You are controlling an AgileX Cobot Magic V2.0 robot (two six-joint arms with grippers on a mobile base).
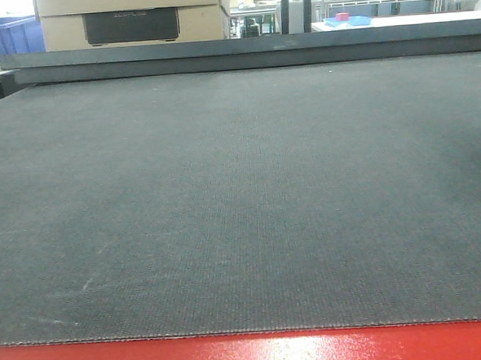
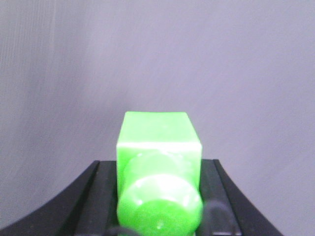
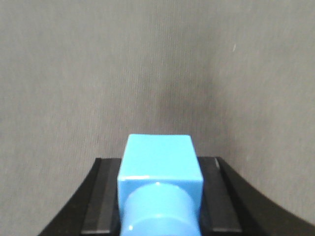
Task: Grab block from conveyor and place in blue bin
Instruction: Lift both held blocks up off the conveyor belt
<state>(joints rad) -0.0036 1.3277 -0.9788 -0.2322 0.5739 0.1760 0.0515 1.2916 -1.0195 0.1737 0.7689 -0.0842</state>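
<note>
The wide dark grey woven conveyor belt [image 1: 241, 196] fills the front view, with a glossy red border strip [image 1: 251, 355] along its near edge. In the left wrist view, the left gripper [image 2: 158, 163] is clenched on a bright green plastic block [image 2: 158, 135], which sits between the two black fingers [image 2: 106, 196]. The lower end of this block is cut off by the frame, and the pale background is blurred. The right gripper [image 3: 158, 163] grasps a light blue plastic block [image 3: 158, 152] in the same way, with the grey woven belt behind it. Far behind the belt, a blue plastic crate [image 1: 3, 35] is cut off by the left edge, beside stacked cardboard boxes [image 1: 132, 15].
</note>
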